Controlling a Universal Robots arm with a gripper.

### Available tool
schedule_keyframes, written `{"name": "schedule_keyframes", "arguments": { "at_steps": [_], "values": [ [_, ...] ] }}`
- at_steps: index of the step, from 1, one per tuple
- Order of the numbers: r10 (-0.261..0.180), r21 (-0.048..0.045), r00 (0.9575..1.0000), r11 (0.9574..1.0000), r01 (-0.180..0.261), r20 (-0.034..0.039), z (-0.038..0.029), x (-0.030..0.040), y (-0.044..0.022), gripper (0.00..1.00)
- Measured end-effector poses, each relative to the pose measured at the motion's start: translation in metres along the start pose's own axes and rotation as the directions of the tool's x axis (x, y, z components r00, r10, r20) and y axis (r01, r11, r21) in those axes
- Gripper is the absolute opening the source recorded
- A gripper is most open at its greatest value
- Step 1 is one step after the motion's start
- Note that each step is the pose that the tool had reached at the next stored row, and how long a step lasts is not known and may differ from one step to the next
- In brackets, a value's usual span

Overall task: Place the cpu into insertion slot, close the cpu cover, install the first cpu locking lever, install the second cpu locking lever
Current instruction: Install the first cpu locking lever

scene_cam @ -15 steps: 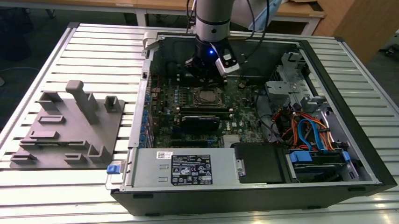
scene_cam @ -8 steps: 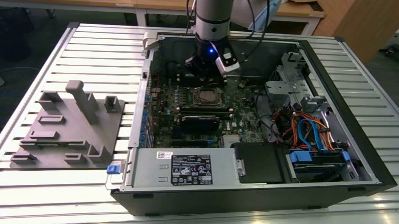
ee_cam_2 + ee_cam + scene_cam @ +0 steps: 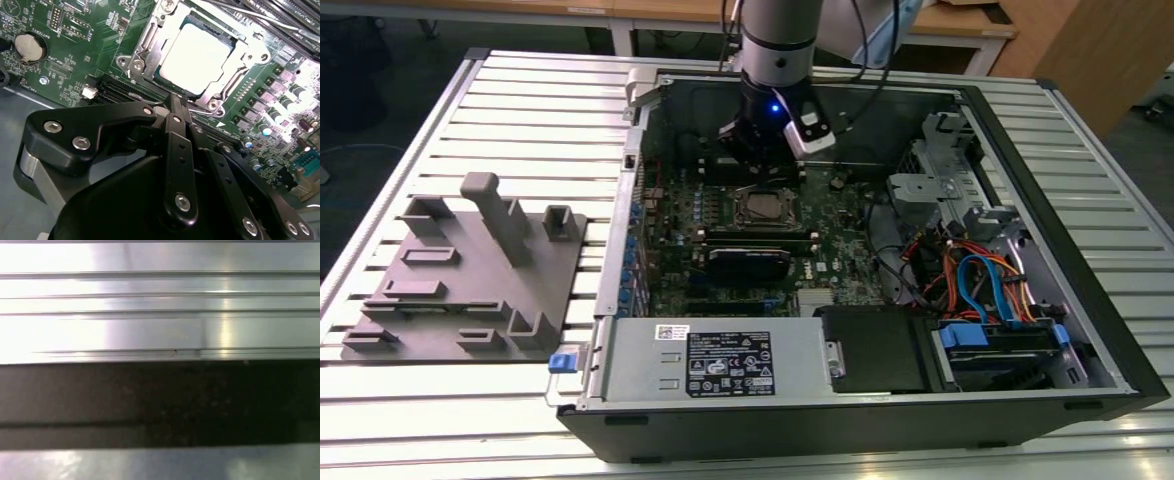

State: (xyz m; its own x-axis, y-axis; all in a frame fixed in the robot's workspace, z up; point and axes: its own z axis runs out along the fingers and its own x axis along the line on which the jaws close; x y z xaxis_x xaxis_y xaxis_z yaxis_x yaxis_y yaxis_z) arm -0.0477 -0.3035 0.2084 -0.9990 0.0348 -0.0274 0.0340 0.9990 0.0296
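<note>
tool (image 3: pixel 179 102) tips pressed together beside cpu (image 3: pixel 197 57), partly hiding insertion slot (image 3: pixel 145 55).

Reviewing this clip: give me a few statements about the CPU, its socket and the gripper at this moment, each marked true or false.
1. The cpu already sits in the insertion slot. True.
2. The cpu cover lies down around the chip, whose silvery top shows through its window. True.
3. The gripper is carrying the chip. False: its fingers are closed together with nothing between them, their tips close to the socket's edge.
4. In the exterior view, the arm hangs over the grey fixture plate on the table. False: it reaches down into the open computer case, above the socket.
5. A round coin battery sits on the green board. True.
</note>
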Motion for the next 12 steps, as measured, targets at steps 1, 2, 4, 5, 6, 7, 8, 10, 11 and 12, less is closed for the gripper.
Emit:
{"name": "schedule_keyframes", "arguments": {
  "at_steps": [1,2,4,5,6,7,8,10,11,12],
  "values": [
    [0.000,0.0001,1.0000,1.0000,0.000,-0.0001,0.0000,-0.0006,0.0001,0.10],
    [0.000,0.0001,1.0000,1.0000,0.000,-0.0001,0.0000,-0.0009,0.0002,0.10],
    [-0.002,0.0000,1.0000,1.0000,0.002,0.0000,0.0001,-0.0013,0.0006,0.10],
    [-0.004,-0.0001,1.0000,1.0000,0.004,-0.0001,0.0001,-0.0016,0.0008,0.10],
    [-0.008,-0.0002,1.0000,1.0000,0.008,-0.0003,0.0001,-0.0018,0.0009,0.10],
    [-0.013,-0.0004,0.9999,0.9999,0.013,-0.0003,0.0001,-0.0021,0.0010,0.10],
    [-0.019,-0.0006,0.9998,0.9998,0.019,-0.0005,0.0002,-0.0023,0.0010,0.10],
    [-0.030,-0.0008,0.9996,0.9996,0.030,-0.0008,0.0002,-0.0028,0.0011,0.10],
    [-0.031,-0.0008,0.9995,0.9995,0.031,-0.0010,0.0002,-0.0032,0.0011,0.10],
    [-0.032,-0.0008,0.9995,0.9995,0.032,-0.0010,0.0002,-0.0038,0.0013,0.10]
  ]
}}
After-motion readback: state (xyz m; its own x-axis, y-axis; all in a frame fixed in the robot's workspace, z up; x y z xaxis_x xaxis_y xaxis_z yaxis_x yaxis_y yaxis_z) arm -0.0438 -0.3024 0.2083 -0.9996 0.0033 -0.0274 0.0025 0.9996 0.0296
